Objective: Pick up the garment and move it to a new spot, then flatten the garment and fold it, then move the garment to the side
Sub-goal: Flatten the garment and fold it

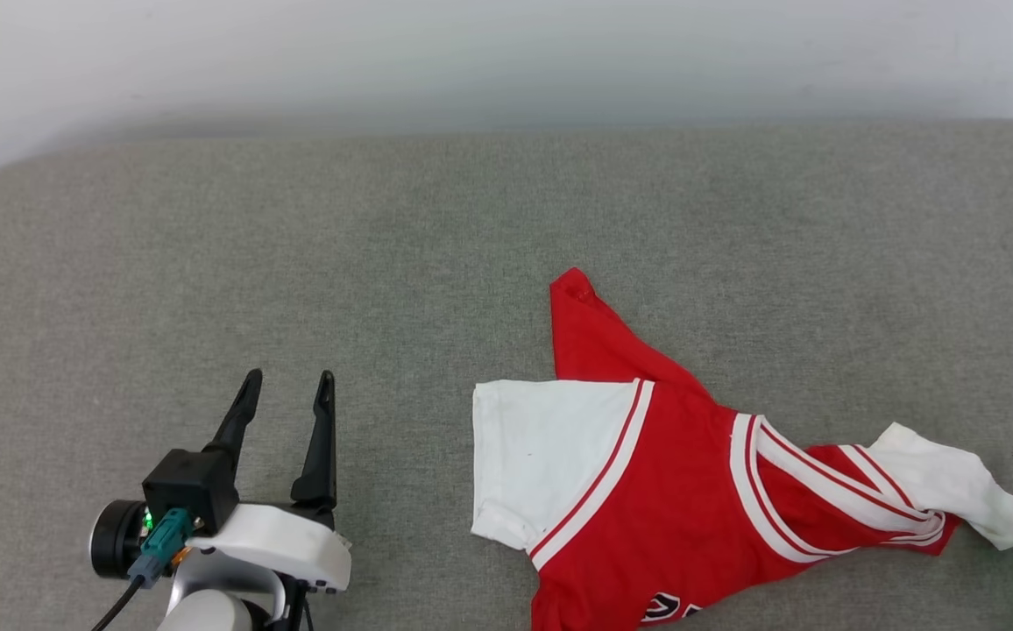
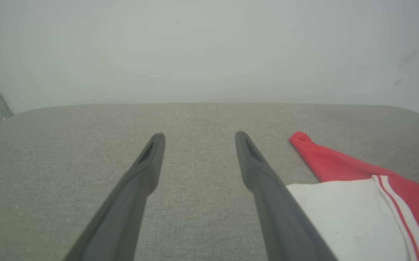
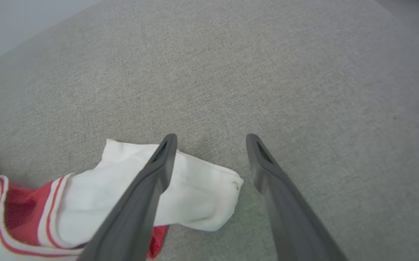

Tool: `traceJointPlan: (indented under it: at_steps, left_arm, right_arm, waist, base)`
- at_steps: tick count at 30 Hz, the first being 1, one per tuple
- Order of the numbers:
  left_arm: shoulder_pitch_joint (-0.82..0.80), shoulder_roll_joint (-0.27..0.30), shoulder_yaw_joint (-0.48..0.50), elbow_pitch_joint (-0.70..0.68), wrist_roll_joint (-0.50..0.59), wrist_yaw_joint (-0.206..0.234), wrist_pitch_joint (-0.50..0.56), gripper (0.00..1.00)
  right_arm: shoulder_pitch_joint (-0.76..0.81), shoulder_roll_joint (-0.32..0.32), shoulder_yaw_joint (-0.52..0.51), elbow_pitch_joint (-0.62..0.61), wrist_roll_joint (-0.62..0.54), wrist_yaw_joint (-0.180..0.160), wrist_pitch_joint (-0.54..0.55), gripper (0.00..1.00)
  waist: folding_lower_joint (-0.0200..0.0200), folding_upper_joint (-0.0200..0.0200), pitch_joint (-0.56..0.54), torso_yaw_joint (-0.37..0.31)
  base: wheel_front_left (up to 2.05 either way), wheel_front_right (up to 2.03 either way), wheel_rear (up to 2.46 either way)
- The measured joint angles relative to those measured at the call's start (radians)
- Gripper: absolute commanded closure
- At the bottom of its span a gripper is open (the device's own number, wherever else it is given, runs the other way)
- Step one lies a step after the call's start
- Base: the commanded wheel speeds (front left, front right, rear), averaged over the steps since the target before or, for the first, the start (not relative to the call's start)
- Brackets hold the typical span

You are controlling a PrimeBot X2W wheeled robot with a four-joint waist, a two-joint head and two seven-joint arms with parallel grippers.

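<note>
At the near right of the grey tabletop (image 1: 436, 219) the garment (image 1: 673, 508) lies rumpled, running off the head view's near edge. One white sleeve is flat on its left side. The other is bunched at its right, just beside the right end effector (image 3: 212, 137), whose fingers are spread and pinch nothing; one finger crosses over that sleeve. Well to the left, the left end effector (image 1: 289, 377) is also spread and empty, apart from the cloth. Farther off, a red corner of the garment points away.
</note>
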Motion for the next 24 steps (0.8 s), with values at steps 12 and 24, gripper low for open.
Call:
traceJointPlan:
  at_steps: [12,24]
  left_arm:
    - [0.071,0.023,0.011,0.007,-0.027,0.026,0.024,0.0]
    - [0.117,0.039,0.01,0.011,-0.044,0.043,0.055,0.0]
  right_arm:
    - [0.057,0.012,0.188,-0.183,-0.111,0.0,-0.349,0.0]
    - [0.209,0.073,0.381,-0.391,-0.149,0.0,-0.365,0.0]
  waist:
    - [0.0,0.0,-0.099,-0.007]
    - [-0.0001,0.0,-0.162,-0.018]
  base:
    - [0.0,0.0,0.0]
    - [0.0,0.0,0.0]
